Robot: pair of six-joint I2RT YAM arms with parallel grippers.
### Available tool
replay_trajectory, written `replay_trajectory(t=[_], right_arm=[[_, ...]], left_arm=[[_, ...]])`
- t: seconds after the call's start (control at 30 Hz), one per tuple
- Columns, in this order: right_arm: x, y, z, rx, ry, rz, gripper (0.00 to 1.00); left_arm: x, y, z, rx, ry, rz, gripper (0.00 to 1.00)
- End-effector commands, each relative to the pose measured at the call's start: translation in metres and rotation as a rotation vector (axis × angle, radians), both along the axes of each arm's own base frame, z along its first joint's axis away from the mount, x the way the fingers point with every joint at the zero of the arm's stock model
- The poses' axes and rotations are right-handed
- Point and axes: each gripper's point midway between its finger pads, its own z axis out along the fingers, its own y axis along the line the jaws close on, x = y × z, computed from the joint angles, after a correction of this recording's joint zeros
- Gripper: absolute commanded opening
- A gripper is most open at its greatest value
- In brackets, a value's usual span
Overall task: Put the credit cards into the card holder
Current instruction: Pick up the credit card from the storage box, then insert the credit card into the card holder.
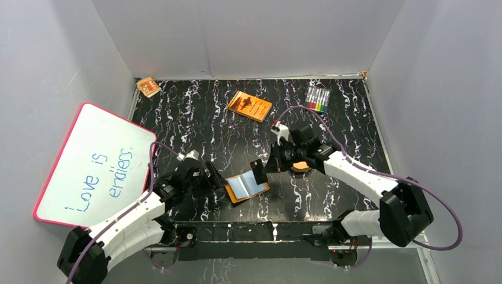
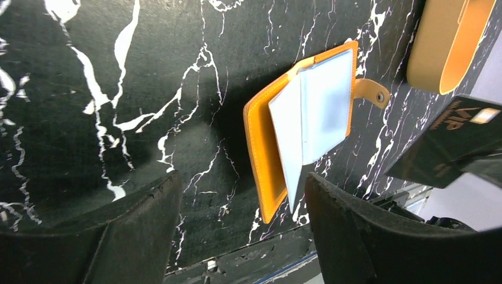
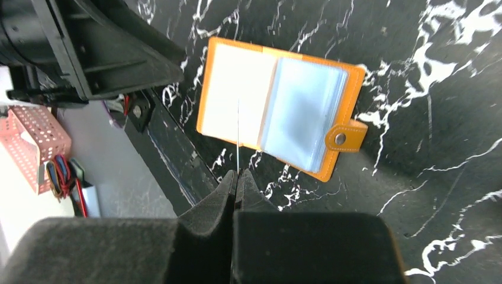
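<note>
A whiteboard (image 1: 95, 165) with blue handwriting is seen leaning at the far left. Next to it, the left gripper (image 2: 241, 180) is held low over the black marbled table (image 1: 195, 118), its fingers spread wide with nothing between them, just beside the left edge of the card holder (image 1: 247, 187). The card holder is laid open near the table's front edge, between the two grippers, with its pale blue pockets turned up and its snap tab sticking out at one side. A black credit card (image 2: 456, 145) is held on edge over the holder's right side; whether the two touch cannot be told. The card is pinched by the right gripper (image 3: 237, 174), whose fingers are closed tightly on it. A tan tray (image 1: 302, 166) is partly hidden under the right arm.
</note>
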Motion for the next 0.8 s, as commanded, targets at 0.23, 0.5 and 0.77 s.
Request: replay_trajectory(t=[0.23, 0.5, 0.77], right_arm=[[-0.008, 0.026, -0.019, 0.090, 0.063, 0.064, 0.00], [-0.016, 0.019, -0.025, 0.083, 0.112, -0.006, 0.00], [-0.018, 0.015, -0.034, 0.079, 0.181, -0.086, 0.00]], left_arm=[[0.009, -0.028, -0.017, -0.026, 0.056, -0.095, 0.64], [0.024, -0.033, -0.030, 0.019, 0.055, -0.097, 0.33], [0.044, -0.042, -0.030, 0.057, 0.017, -0.127, 0.13]])
